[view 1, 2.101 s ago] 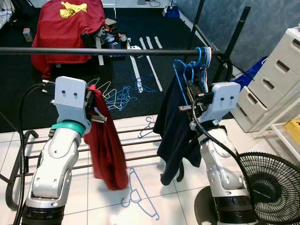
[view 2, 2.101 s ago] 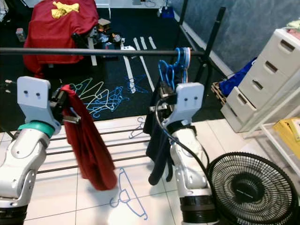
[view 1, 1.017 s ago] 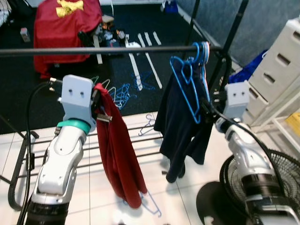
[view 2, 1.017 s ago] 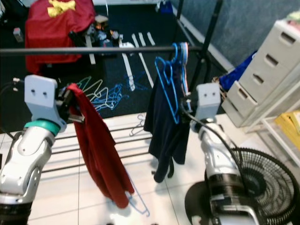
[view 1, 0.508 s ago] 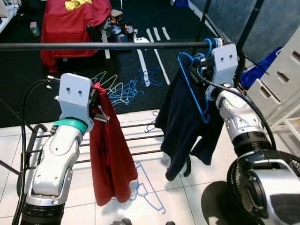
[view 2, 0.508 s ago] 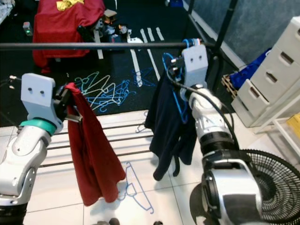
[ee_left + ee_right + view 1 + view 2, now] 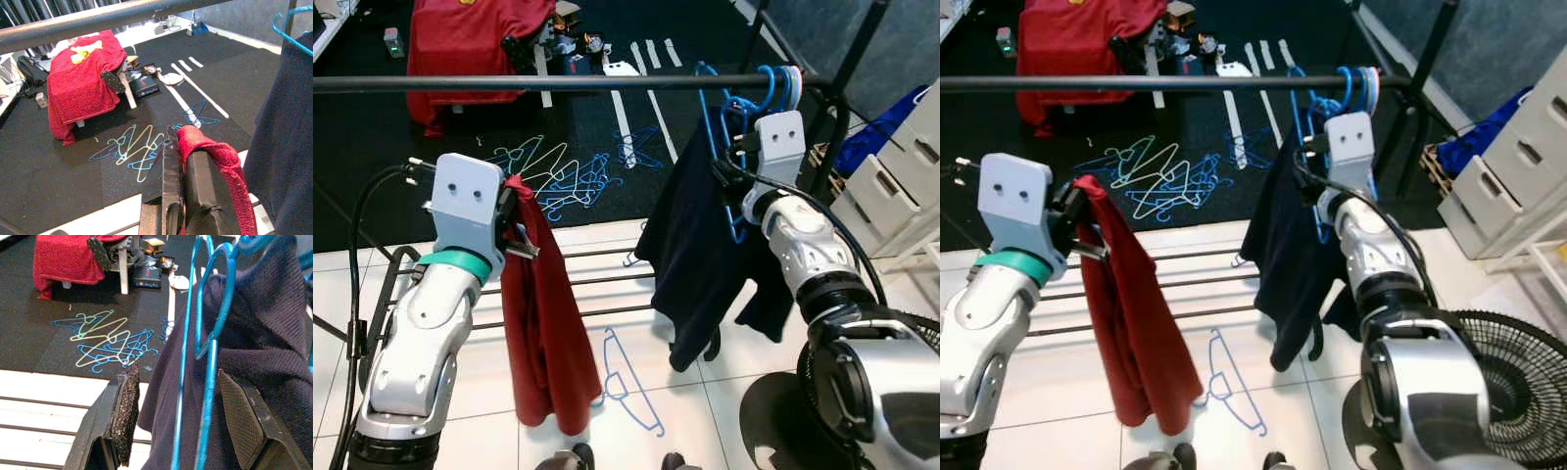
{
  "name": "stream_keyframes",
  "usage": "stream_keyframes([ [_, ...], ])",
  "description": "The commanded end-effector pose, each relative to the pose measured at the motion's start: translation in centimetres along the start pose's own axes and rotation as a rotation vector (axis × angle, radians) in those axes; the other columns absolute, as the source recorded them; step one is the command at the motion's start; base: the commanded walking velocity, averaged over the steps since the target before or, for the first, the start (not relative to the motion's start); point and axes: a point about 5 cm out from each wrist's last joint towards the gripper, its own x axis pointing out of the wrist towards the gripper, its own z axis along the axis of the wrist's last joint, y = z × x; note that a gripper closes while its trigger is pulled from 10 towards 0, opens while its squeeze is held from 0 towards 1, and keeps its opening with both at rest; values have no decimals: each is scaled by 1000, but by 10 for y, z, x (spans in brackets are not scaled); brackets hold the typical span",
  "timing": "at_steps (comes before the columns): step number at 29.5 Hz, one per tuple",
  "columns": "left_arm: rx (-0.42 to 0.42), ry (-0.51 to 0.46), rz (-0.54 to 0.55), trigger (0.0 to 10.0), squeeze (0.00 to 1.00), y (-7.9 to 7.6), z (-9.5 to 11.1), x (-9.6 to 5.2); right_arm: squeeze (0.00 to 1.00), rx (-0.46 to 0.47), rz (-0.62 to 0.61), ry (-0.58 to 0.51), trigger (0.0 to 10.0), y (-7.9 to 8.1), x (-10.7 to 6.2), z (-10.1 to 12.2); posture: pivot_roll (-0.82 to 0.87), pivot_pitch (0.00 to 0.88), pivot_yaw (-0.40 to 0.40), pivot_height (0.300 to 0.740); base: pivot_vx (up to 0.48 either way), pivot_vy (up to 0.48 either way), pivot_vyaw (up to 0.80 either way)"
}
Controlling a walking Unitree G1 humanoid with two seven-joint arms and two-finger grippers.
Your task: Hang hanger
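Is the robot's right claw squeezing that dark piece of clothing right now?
No: in the right wrist view the right gripper stands open, its fingers apart on either side of the blue hanger and the dark garment.

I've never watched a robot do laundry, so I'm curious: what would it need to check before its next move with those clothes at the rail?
1. Blue plastic hanger carrying the dark navy garment hooked on the black metal rail: ok.
2. Right gripper fingers open around that hanger: ok.
3. Left gripper clamped on the red garment: ok.
4. Red garment on a hanger: not ok.
5. Free rail left of the navy garment: ok.
6. Loose blue hanger on the white floor tiles near the feet: not ok.
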Motion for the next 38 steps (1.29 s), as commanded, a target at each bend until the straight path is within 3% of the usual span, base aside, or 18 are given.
stream_keyframes([
  [1, 13, -5, 6, 10000, 0, 3, 3, -2, 0, -41, -18, -7, 10000, -3, 0, 2, 123, 177, 111, 740, 0, 0, 0],
  [10, 3, -4, -9, 10000, 0, -2, 4, -1, 0, -29, -17, 6, 10000, -13, -2, 0, 123, 182, 113, 740, 0, 0, 0],
  [11, 3, -2, -10, 10000, 0, -1, 4, -2, 0, -2, -4, 26, 4863, -13, -3, -4, 125, 182, 113, 740, 0, 0, 0],
  [12, 3, -2, -10, 10000, 0, -1, 4, -2, 0, -2, -4, 26, 4863, -13, -3, -4, 125, 182, 113, 740, 0, 0, 0],
  [13, 3, 0, -9, 10000, 0, -1, 4, -2, 0, 25, -1, 48, 3647, -14, -4, -8, 127, 183, 113, 740, 0, 0, 0],
  [14, 3, 0, -9, 10000, 0, -1, 4, -2, 0, 25, -1, 48, 3647, -14, -4, -8, 127, 183, 113, 740, 0, 0, 0],
  [15, 4, 3, -7, 10000, 0, 0, 4, -3, 0, 49, 0, 68, 0, -15, -4, -11, 132, 184, 113, 740, 0, 0, 0],
  [19, 6, 4, -3, 10000, 0, 1, 5, -3, 0, 95, -2, 88, 0, -18, -5, -15, 137, 185, 113, 740, 0, 0, 0],
  [27, 5, 6, 0, 10000, 0, 2, 5, -3, 0, 88, -14, 79, 0, -24, -6, -13, 130, 183, 115, 740, 0, 0, 0],
  [38, -20, 8, -14, 10000, 0, -7, 3, -1, 0, -54, 22, -4, 0, -32, -5, 11, 84, 167, 102, 740, 0, 0, 0],
])
